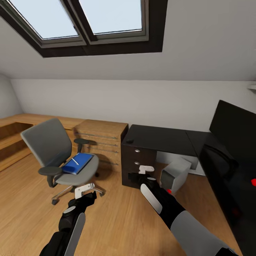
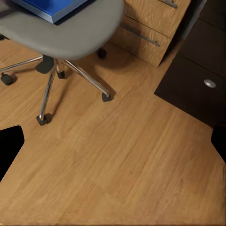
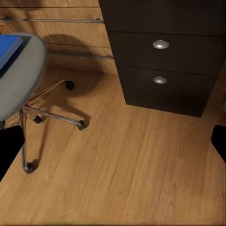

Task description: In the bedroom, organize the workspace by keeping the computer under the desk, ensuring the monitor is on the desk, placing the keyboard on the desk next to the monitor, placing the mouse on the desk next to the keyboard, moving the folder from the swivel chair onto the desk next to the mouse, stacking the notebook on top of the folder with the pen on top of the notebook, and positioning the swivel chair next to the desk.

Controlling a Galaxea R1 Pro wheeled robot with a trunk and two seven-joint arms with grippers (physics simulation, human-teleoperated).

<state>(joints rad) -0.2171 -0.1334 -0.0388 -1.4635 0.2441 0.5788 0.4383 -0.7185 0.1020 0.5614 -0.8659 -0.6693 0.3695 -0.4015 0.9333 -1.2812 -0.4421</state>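
The grey swivel chair (image 1: 53,149) stands on the floor left of the desk (image 1: 160,138). On its seat lies the blue folder (image 1: 78,163) with the white pen (image 1: 75,161) on top. The notebook and keyboard are out of view. A small dark mouse (image 1: 129,141) sits at the desk's near left corner. The monitor (image 1: 233,129) rises at the right. Under the desk stands the silver-grey computer (image 1: 175,175). My left gripper (image 1: 85,191) hangs open before the chair's base; my right gripper (image 1: 144,173) is open in front of the drawer unit (image 1: 137,163). Both are empty.
A light wooden drawer chest (image 1: 103,140) stands between chair and desk, with a low wooden ledge (image 1: 14,131) along the left wall. The chair's star base (image 2: 56,77) spreads over the wood floor (image 1: 117,220). A sloped ceiling with a skylight (image 1: 89,21) is overhead.
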